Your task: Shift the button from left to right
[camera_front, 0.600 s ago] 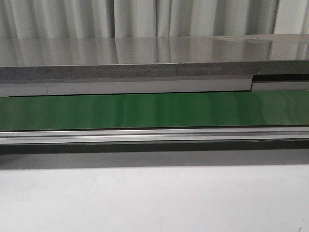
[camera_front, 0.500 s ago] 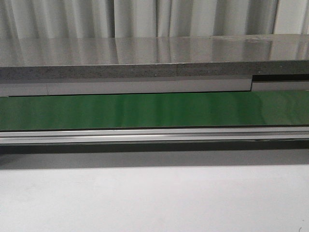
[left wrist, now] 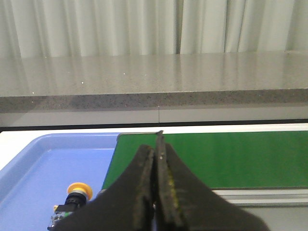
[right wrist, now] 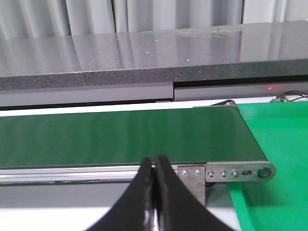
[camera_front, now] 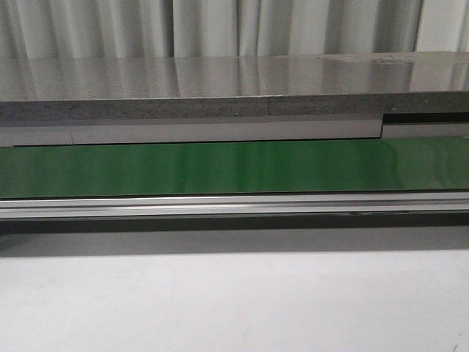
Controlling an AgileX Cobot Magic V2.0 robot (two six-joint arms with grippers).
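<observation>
The button (left wrist: 72, 201), with a yellow-orange cap and black body, lies in a blue tray (left wrist: 38, 163) in the left wrist view, beside the green conveyor belt's end. My left gripper (left wrist: 156, 150) is shut and empty, apart from the button, over the belt's end. My right gripper (right wrist: 155, 163) is shut and empty, in front of the belt's rail near its other end. Neither gripper nor the button shows in the front view.
The green conveyor belt (camera_front: 234, 167) runs across the front view with a metal rail (camera_front: 234, 205) before it and a grey stone ledge (camera_front: 220, 88) behind. A green tray or mat (right wrist: 274, 144) lies past the belt's right end. White tabletop (camera_front: 234, 301) lies in front.
</observation>
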